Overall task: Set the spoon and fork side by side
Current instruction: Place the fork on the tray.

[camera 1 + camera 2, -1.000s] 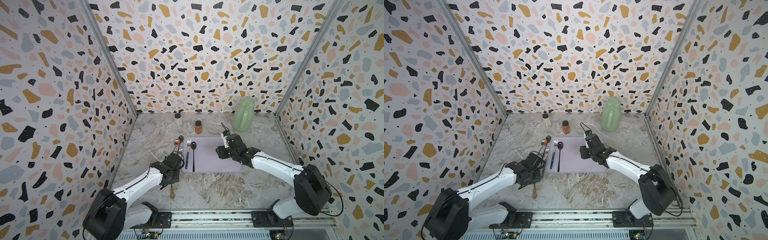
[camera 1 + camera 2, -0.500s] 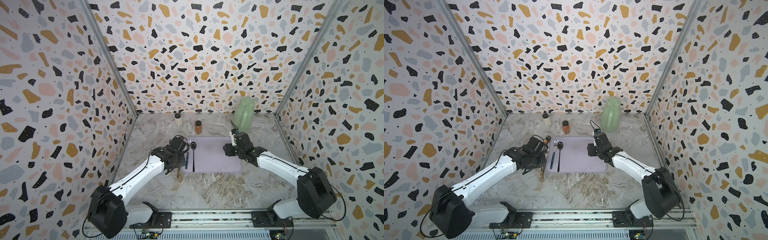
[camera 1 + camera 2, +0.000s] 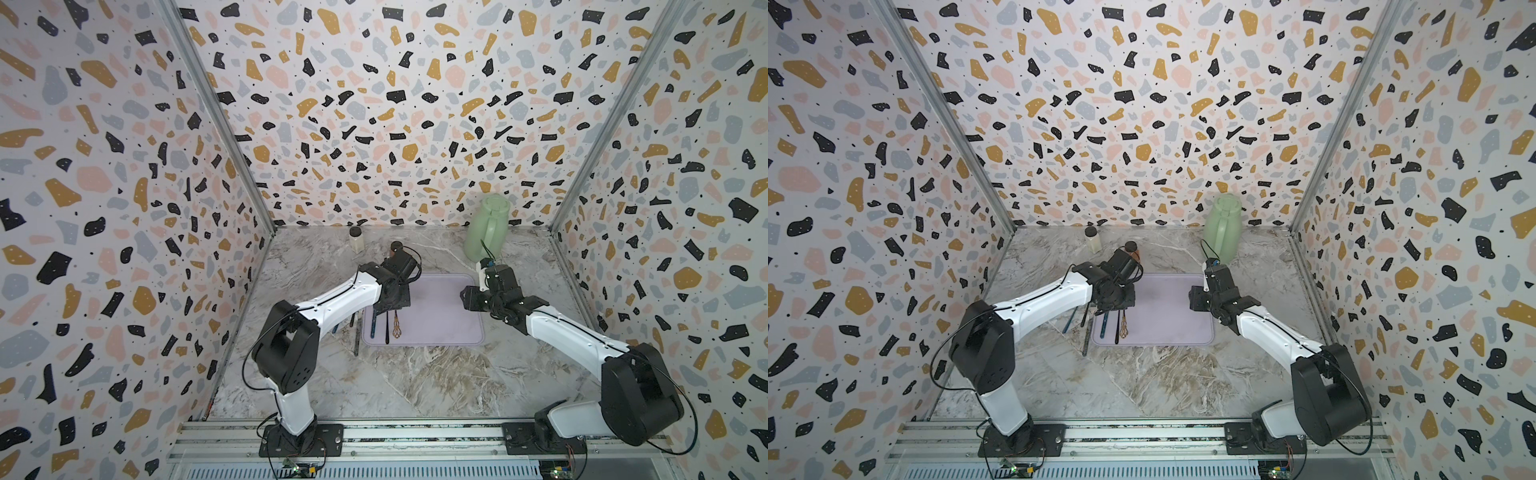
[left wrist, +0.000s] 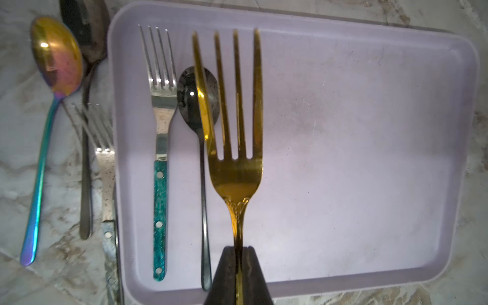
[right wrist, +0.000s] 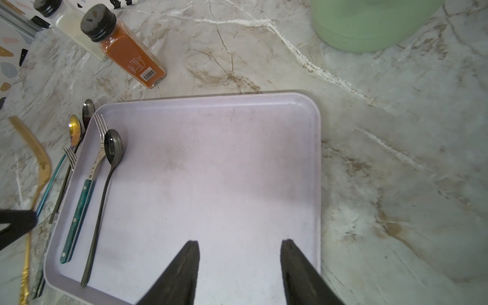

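My left gripper [image 4: 239,249] is shut on the handle of a gold fork [image 4: 235,132]. It holds the fork just above the left part of the lilac tray [image 4: 369,158], tines pointing to the far side. Under it in the tray lie a teal-handled fork [image 4: 159,184] and a black spoon [image 4: 203,211], parallel and close together. The gold fork's tines overlap the black spoon's bowl in the left wrist view. Both top views show the gold fork's handle [image 3: 397,328] beside the black spoon [image 3: 387,328]. My right gripper [image 5: 240,244] stands open and empty over the tray's right part.
An iridescent spoon [image 4: 52,66], a dark spoon [image 4: 85,171] and a grey fork [image 4: 105,163] lie on the marble left of the tray. An orange spice bottle [image 5: 126,50], a white shaker [image 3: 356,240] and a green jug [image 3: 486,228] stand at the back.
My left arm has carried the gold fork from the table left of the tray to above the tray's left part. My right gripper has drawn back toward the tray's right edge.
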Robot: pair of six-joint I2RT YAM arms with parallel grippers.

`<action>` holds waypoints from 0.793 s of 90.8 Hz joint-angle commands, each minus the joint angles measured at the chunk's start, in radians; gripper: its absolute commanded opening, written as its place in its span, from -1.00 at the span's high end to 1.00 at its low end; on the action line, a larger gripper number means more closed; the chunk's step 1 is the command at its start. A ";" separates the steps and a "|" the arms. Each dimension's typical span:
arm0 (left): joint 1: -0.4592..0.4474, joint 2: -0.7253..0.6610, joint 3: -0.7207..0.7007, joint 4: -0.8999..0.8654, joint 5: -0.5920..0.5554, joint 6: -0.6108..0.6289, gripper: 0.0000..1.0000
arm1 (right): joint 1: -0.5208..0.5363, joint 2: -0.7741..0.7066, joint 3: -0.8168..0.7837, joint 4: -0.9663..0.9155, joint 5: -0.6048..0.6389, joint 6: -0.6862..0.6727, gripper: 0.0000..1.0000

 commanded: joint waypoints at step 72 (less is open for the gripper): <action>-0.079 0.353 0.259 0.002 0.029 -0.022 0.78 | -0.030 -0.001 -0.013 0.041 -0.055 0.027 -0.10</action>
